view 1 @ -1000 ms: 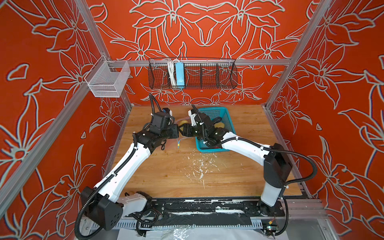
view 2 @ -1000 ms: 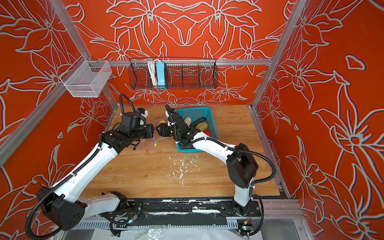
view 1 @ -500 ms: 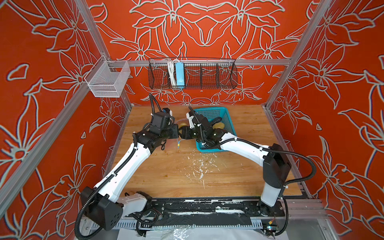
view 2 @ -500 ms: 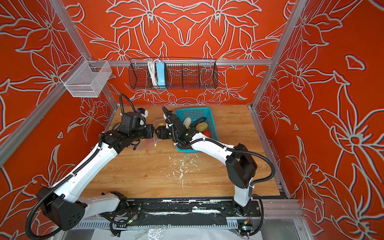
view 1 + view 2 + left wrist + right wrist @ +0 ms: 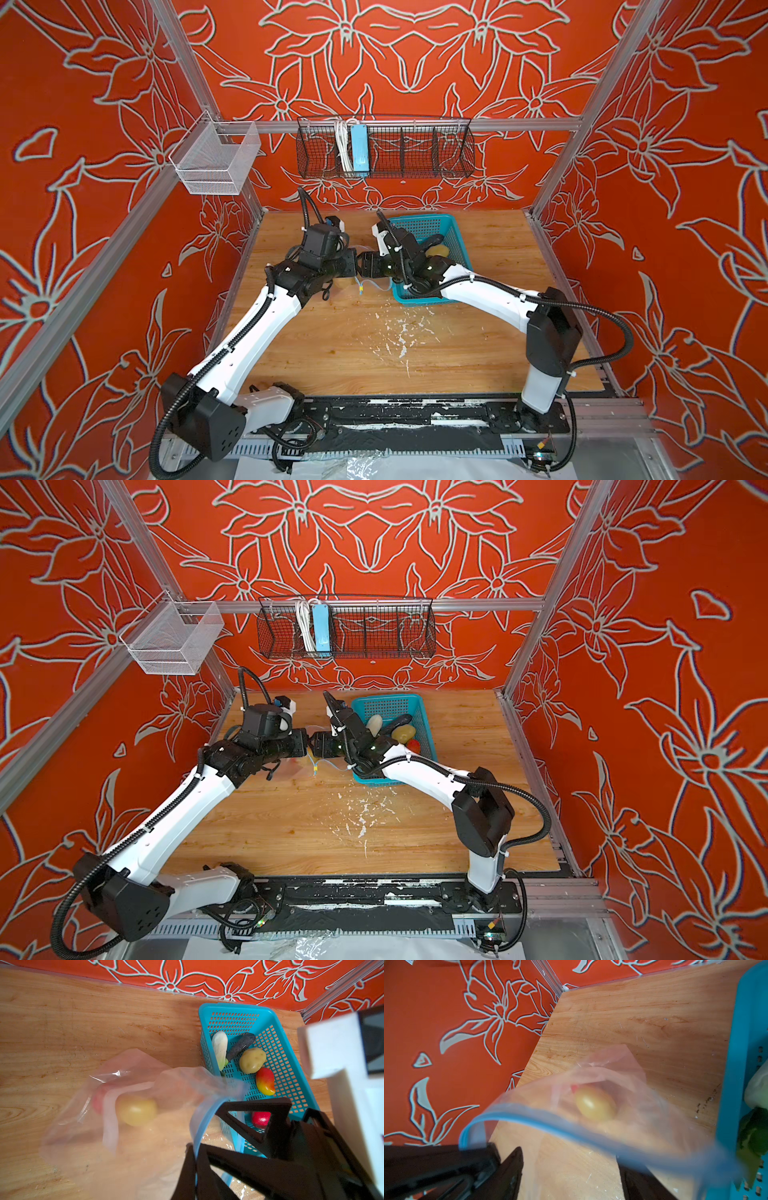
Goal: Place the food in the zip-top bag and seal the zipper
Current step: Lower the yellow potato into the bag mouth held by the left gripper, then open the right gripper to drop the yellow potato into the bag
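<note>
The clear zip-top bag (image 5: 128,1088) hangs over the wooden table left of the teal basket. My left gripper (image 5: 195,1147) is shut on its light-blue zipper (image 5: 204,1118). Inside the bag lie a yellowish potato (image 5: 137,1111) and a red tomato (image 5: 97,1099). My right gripper (image 5: 571,1159) is open at the bag's mouth with nothing between its fingers; the zipper (image 5: 550,1120) arcs in front of it. In both top views the two grippers (image 5: 355,266) (image 5: 365,268) almost meet tip to tip. The rest of the food stays in the basket.
The teal basket (image 5: 234,1006) holds a leafy vegetable (image 5: 219,1049), an eggplant (image 5: 241,1045), a potato (image 5: 252,1060), a red-yellow fruit (image 5: 265,1081) and a tomato (image 5: 260,1119). A black wire rack (image 5: 386,151) hangs on the back wall and a white mesh bin (image 5: 216,160) on the left rail.
My right gripper's jaws have spread wider, and that arm has shifted slightly left toward the left gripper. The left arm has held still, shut on the zipper.
</note>
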### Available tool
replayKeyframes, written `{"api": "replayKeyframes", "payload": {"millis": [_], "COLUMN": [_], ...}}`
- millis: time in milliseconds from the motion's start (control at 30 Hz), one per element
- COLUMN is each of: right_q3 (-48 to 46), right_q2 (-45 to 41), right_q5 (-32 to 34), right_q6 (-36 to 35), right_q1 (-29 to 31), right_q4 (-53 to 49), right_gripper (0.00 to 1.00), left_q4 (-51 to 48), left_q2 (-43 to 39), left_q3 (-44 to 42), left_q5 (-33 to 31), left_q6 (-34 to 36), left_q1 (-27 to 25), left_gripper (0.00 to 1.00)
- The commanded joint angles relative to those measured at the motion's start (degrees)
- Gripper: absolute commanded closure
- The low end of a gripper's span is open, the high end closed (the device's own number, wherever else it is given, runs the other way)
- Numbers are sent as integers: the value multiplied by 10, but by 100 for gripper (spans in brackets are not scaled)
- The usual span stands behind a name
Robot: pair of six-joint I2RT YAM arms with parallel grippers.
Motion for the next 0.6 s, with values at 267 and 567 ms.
{"api": "replayKeyframes", "payload": {"millis": [267,567], "right_q3": [-35,-82], "right_q2": [-58,-115], "right_q5": [14,38], "right_q6": [-3,-3], "right_q1": [4,3], "right_q4": [-9,-25], "right_gripper": [23,18], "left_q4": [2,1], "left_q2": [-4,-4], "left_q3": [-2,-2], "left_q5": [2,-5], "left_q6": [-3,2], "left_q1": [4,4], "left_gripper": [100,100]}}
